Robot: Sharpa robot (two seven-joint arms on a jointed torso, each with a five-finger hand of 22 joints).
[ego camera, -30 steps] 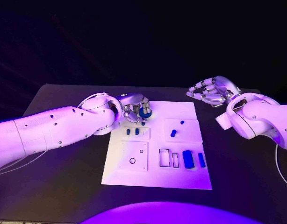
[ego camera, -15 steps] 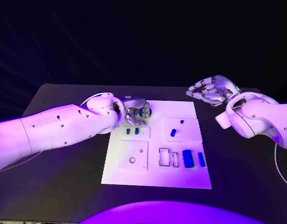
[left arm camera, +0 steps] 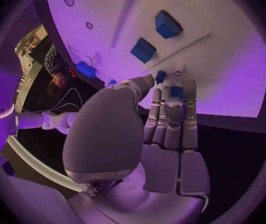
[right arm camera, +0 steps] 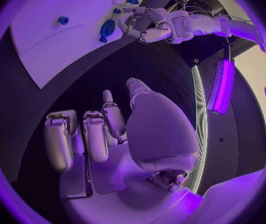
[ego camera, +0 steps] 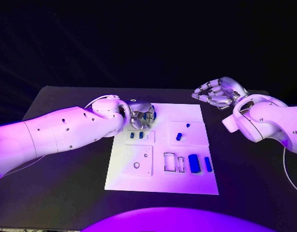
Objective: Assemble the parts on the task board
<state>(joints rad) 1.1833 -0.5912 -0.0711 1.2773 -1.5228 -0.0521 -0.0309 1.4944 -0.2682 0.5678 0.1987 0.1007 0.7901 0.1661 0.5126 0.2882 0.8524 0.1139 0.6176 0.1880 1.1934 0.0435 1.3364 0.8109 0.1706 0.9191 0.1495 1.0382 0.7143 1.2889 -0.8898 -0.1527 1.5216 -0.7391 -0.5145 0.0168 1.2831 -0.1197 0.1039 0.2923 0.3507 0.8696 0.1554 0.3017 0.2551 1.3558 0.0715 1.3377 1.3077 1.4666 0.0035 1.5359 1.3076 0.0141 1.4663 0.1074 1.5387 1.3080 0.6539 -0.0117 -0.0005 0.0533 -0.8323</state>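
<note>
The white task board (ego camera: 161, 181) lies in the middle of the black table. My left hand (ego camera: 142, 115) is over the board's far left corner, fingers bent down, part open around a blue part (left arm camera: 176, 92), not yet gripping it. Just nearer than that hand, two small blue parts (ego camera: 136, 136) stand side by side in a raised plate. Another two blue parts (ego camera: 179, 137) are in the plate to their right, and two longer ones (ego camera: 194, 164) stand at the board's right. My right hand (ego camera: 218, 94) hovers beyond the board's far right corner, fingers curled, holding nothing.
Open rectangular slots (ego camera: 169, 163) sit left of the long parts. A plate with a round hole (ego camera: 137, 165) is on the board's near left. Bare black table (ego camera: 58, 159) runs round the board. The right wrist view shows the board (right arm camera: 52, 35) and my left hand (right arm camera: 139, 25) beyond my right hand (right arm camera: 108, 134).
My left forearm has swung slightly and its hand has lowered and edged a little to the right, not yet holding the part. The right hand has hardly moved.
</note>
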